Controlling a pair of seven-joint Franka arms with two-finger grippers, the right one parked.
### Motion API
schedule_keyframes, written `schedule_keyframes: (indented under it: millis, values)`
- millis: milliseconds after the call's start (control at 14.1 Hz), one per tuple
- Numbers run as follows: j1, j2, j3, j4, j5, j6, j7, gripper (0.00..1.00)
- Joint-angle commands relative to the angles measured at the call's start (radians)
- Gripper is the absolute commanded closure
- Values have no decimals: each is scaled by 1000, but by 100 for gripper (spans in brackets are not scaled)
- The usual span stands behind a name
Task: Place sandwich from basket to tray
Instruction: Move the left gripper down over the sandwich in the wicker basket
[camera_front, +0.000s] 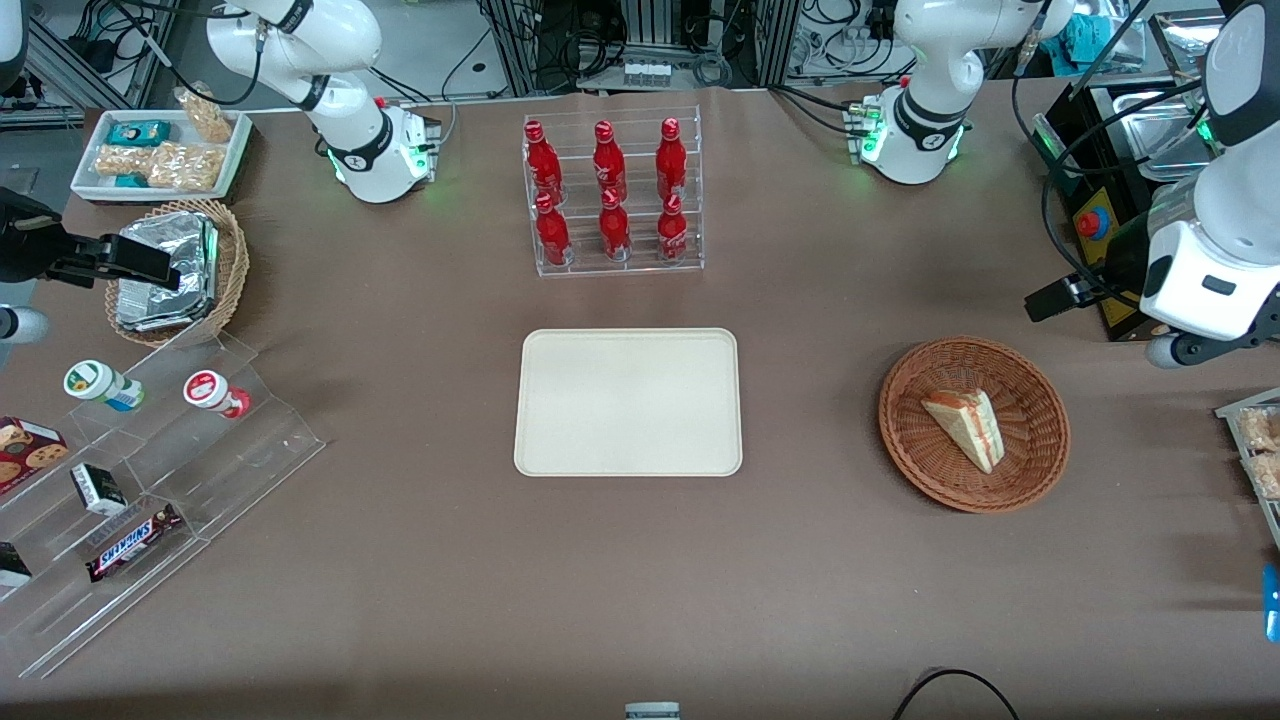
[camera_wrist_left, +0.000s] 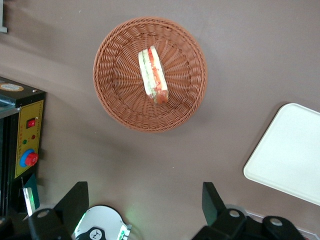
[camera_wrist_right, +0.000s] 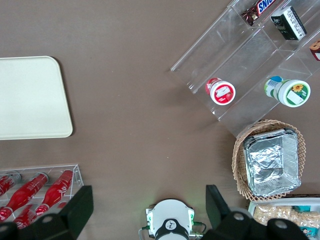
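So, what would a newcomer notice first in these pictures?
Probably the red bottles in their clear rack, farther from the camera than the empty cream tray. Then the sandwich in the wicker basket, toward the working arm's end. The open pincer hovers high beside that basket.

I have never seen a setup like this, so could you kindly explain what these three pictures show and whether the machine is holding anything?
Two robot arms stand at a brown table. One picture looks down from the front; the other two come from cameras on each arm's wrist. The working arm's hand hangs open and empty, raised above the table beside the basket. In the basket lies a wrapped sandwich. The empty tray sits mid-table, with a rack of red bottles farther from the front camera. Snack shelves lie toward the parked arm's end.
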Motion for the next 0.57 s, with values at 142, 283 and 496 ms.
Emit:
schedule_keyframes:
  millis: [142, 283, 496]
  values:
    - [2, 26, 5, -25, 11, -51, -5, 0]
    - [7, 44, 8, -56, 7, -45, -32, 0]
    - [16, 46, 10, -189, 14, 93, -41, 0]
